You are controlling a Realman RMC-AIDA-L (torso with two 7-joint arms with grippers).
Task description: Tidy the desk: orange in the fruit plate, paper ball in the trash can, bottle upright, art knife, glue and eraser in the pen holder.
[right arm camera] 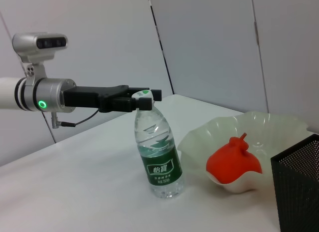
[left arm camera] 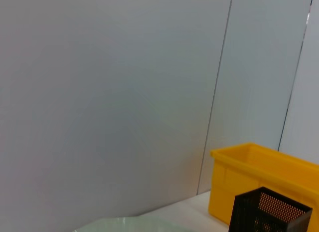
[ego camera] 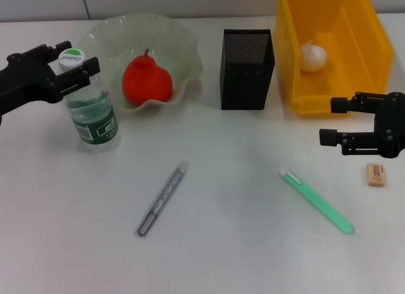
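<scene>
Desk items are described from the near edge outward. Nearest lie a grey pen-like tool (ego camera: 162,201), probably the art knife, and a green stick (ego camera: 316,201), possibly the glue; which is which cannot be told for certain. Farther right, the eraser (ego camera: 375,174) lies flat, just beside the right gripper (ego camera: 329,121), whose fingers are spread with nothing between them. At mid-depth on the left, the bottle (ego camera: 90,104) stands upright, and the left gripper (ego camera: 79,67) is placed around its capped neck; from the right wrist view the fingers appear closed on it, though the contact itself is partly hidden. Beyond it, the orange (ego camera: 147,81) sits in the plate (ego camera: 180,44). The black mesh holder (ego camera: 247,69) stands at centre, holding none of the three tools as far as can be seen. At the back right, the paper ball (ego camera: 312,56) rests in the yellow bin (ego camera: 370,38). Risk is judged highest at the bottle: a sideways pull on release could tip it against the plate. The thin tools could also slip from a grip or be dropped beside the holder.
</scene>
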